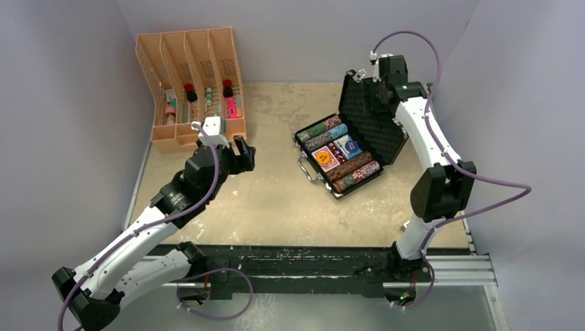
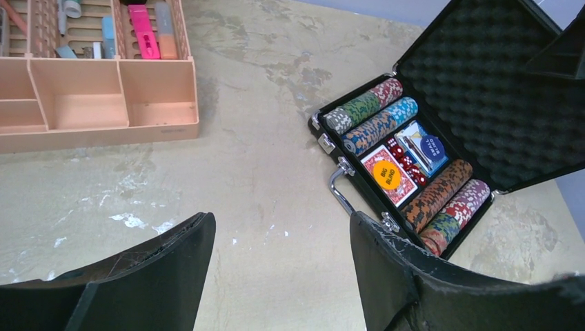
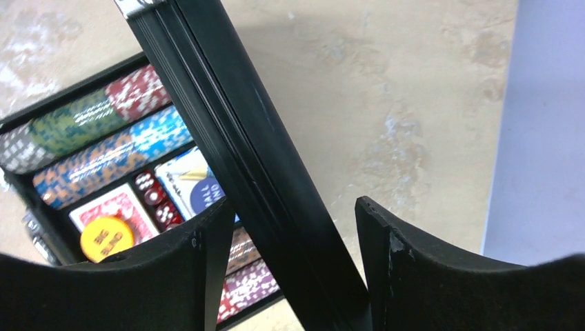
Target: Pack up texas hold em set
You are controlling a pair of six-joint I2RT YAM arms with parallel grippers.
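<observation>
Black briefcase [image 2: 360,183], lid [image 2: 497,96] raised: chip rows [image 2: 376,124], red-backed deck [image 2: 386,177], blue deck [image 2: 424,146], red dice [image 2: 403,156]. Left claw [image 2: 283,224] wide, empty. Right claw [image 3: 293,207] astride lid; grip cannot be told.

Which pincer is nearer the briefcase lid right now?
Right. The right pincer straddles the edge of the lid; the left pincer hovers well away, by the orange rack.

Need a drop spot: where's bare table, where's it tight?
Free: table between orange rack and briefcase, plus the near strip in front of it. Tight: far right, where the right gripper straddles the open lid.
</observation>
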